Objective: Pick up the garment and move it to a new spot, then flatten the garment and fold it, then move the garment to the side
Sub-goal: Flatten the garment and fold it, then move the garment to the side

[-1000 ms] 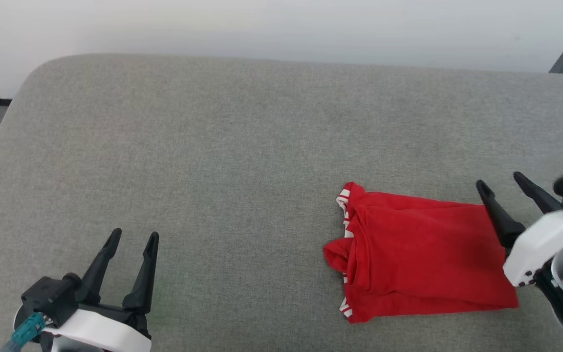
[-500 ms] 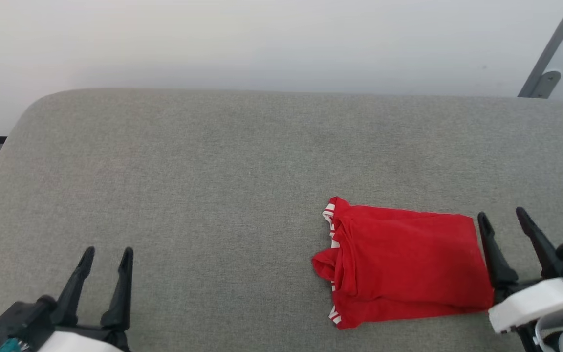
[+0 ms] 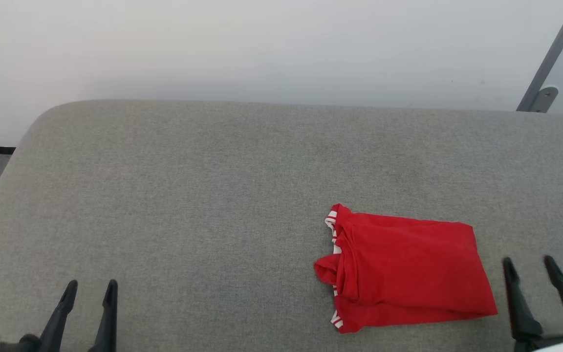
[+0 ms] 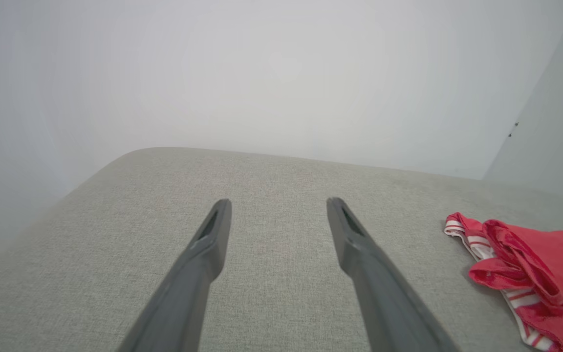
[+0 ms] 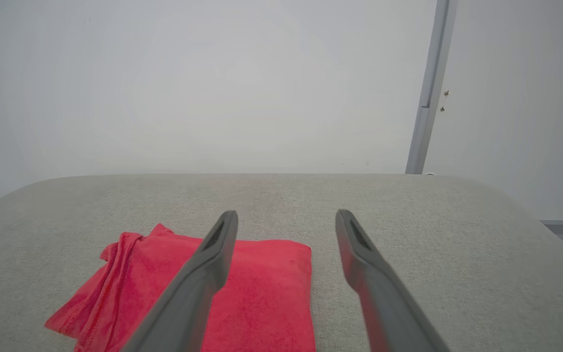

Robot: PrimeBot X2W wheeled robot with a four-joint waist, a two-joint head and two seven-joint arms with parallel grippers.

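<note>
The folded garment (image 3: 408, 271) is lying near the front right corner of the grey cushion (image 3: 213, 195), its long side running left-right. My right hand (image 3: 527, 260), open and empty, is hovering just beside it; my open left hand (image 3: 92, 283) is well apart.

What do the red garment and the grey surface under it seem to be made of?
The garment: soft knit cloth, probably cotton jersey, matte; it lies in limp folds with soft creases. The grey surface: woven upholstery fabric, matte, perhaps padded; a fine flecked weave shows, and its corners are rounded.
</note>
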